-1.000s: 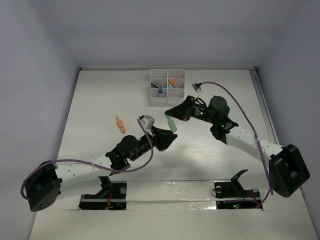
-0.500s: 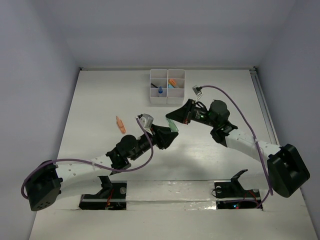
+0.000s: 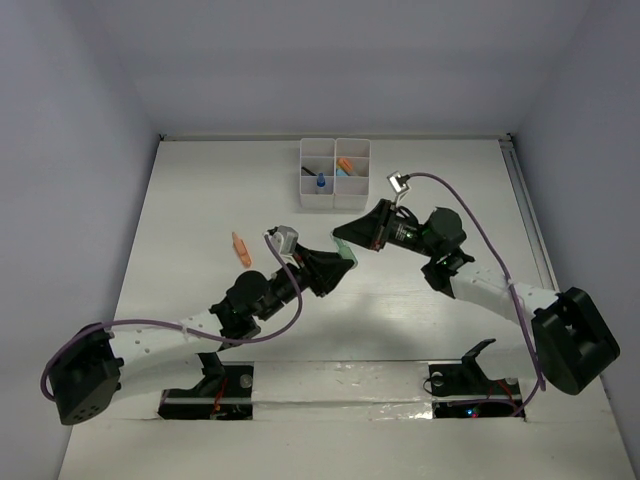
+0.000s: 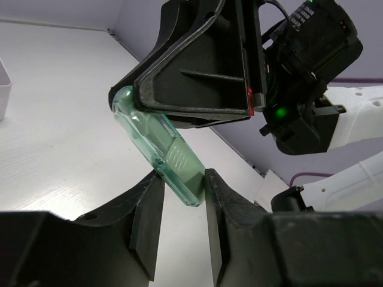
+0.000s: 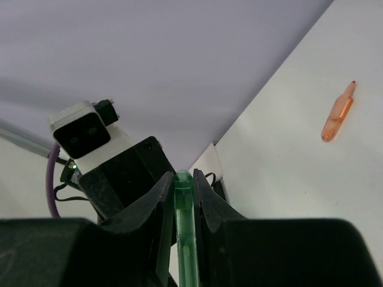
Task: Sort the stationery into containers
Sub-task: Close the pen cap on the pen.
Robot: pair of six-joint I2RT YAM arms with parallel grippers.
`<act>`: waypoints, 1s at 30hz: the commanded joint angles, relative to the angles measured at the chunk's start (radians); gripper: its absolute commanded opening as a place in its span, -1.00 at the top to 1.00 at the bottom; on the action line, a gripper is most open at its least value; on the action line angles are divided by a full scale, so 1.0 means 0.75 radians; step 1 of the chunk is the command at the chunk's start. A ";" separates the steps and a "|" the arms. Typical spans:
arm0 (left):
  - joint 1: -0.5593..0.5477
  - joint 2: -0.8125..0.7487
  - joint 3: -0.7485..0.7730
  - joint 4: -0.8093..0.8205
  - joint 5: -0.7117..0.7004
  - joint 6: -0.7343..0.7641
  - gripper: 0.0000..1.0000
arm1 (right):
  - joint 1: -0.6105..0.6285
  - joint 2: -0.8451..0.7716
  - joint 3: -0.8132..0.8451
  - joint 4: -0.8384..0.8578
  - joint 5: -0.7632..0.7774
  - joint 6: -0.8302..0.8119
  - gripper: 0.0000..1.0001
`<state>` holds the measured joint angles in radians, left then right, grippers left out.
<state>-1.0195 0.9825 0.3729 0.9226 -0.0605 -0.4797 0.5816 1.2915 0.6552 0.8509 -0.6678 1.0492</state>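
**Handover of the green marker above mid-table**

We find the white table carrying both arms at its near edge, with the grippers meeting nose to nose above its middle. We judge this to be a handover between arms, not a placement.

The right gripper has its jaws closed on the far end of the green marker. This keeps the marker off the surface and tilted, its free end turned towards the left arm. The left gripper has one finger on each side of that free end. Both fingers appear to touch the marker, but we cannot tell whether they clamp it or only bracket it.

The white four-compartment container stands just beyond the grippers, towards the far edge. It holds a blue item in its near-left cell and an orange item in its far-right cell.

A loose orange piece lies on the table to the left of the grippers, apart from both. It is not yet sorted.

We see nothing lying between the grippers and the container.
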 commanded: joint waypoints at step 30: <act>0.009 -0.116 0.002 -0.036 0.197 0.046 1.00 | 0.000 -0.104 0.149 -0.529 -0.167 -0.434 -0.11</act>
<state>-1.0122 0.9012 0.3573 0.8230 0.0170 -0.4740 0.5808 1.2049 0.7162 0.5232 -0.7727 0.7921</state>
